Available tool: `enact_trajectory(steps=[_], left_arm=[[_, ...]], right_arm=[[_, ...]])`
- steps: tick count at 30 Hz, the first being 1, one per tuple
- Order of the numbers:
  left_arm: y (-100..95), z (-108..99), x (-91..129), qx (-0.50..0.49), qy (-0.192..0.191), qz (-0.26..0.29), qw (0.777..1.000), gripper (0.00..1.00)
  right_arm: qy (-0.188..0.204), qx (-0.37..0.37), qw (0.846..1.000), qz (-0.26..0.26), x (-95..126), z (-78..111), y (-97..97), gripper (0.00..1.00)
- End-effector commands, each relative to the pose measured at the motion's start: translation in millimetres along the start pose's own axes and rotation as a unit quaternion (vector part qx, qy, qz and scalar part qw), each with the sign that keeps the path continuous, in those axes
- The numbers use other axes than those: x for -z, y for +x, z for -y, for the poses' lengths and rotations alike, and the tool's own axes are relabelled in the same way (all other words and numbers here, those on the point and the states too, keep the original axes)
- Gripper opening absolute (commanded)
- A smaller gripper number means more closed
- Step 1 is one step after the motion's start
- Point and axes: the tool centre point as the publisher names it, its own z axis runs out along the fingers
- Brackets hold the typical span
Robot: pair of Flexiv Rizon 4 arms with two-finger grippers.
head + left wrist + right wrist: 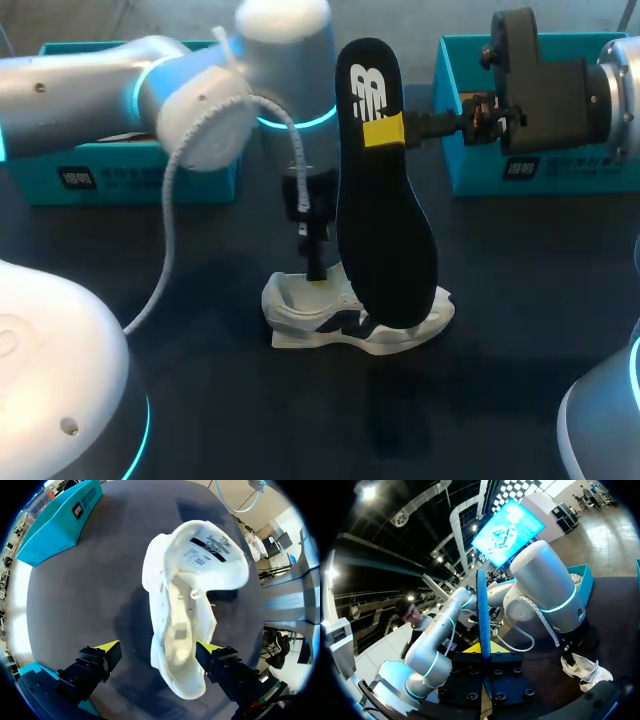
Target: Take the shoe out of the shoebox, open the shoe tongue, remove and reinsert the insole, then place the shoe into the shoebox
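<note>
Currently the step in hand is insole removal and reinsertion. The right end effector [385, 132] is clamped on the insole [385, 200] and holds it upright, clear of the shoe [330, 320], with its lower end high above the shoe opening. The shoe stands on the table [520, 300], in front of two teal boxes, with one shoebox [130, 170] at each rear side.

The left end effector [157, 647] hangs over the shoe with its fingers spread wide, one on each side. One finger appears to sit against the shoe wall, but contact cannot be confirmed. The tongue [210, 555] is folded back, exposing the interior.

Next move, as judged: tilt the insole toe-first, align it with the opening and slide it in while the shoe is steadied.

Markings: a white logo [367, 88] on the insole, and a printed label [210, 546] on the tongue, too small to read reliably.
</note>
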Motion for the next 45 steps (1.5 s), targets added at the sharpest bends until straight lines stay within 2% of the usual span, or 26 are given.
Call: enact_trajectory(steps=[1,7,12,24,27,28,30,34,37,39,45], left_arm=[[-11.2,25,-22,0.000,-0.010,-0.022,1.000,1.00],[-12.5,35,-38,0.001,-0.009,-0.033,0.999,1.00],[-11.0,36,-49,-0.001,-0.012,-0.039,0.999,1.00],[-8.3,15,-62,-0.019,-0.017,-0.038,0.999,1.00],[-9.2,14,-65,-0.015,-0.018,-0.037,0.999,0.95],[-9.1,14,-66,-0.014,-0.018,-0.036,0.999,0.89],[-9.0,13,-66,-0.014,-0.018,-0.036,0.999,0.85],[-10.1,13,-63,-0.011,-0.010,-0.029,0.999,0.85],[-12.5,12,-56,0.002,0.001,-0.009,1.000,0.87],[-17.5,10,-49,0.008,0.014,-0.014,1.000,0.90],[-20.1,6,-45,0.010,0.011,-0.011,1.000,0.94]], right_arm=[[0.001,-0.001,1.000,0.000,-4,-1.6,-0.7,0.00],[0.001,-0.001,1.000,0.000,-4,-1.6,-0.7,0.00],[0.001,-0.001,1.000,0.000,-4,-1.6,-0.7,0.00],[0.001,-0.001,1.000,0.000,-4,-1.6,-0.7,0.00],[0.001,-0.001,1.000,0.000,-4,-1.6,-0.7,0.00],[0.001,-0.001,1.000,0.000,-4,-1.6,-0.7,0.00],[0.001,-0.001,1.000,0.000,-4,-1.6,-0.7,0.00],[0.001,-0.001,1.000,0.000,-4,-1.6,-0.7,0.00],[0.001,-0.001,1.000,0.000,-4,-1.6,-0.7,0.00],[0.001,-0.001,1.000,0.000,-4,-1.6,-0.7,0.00],[0.001,-0.001,1.000,0.000,-4,-1.6,-0.7,0.00]])
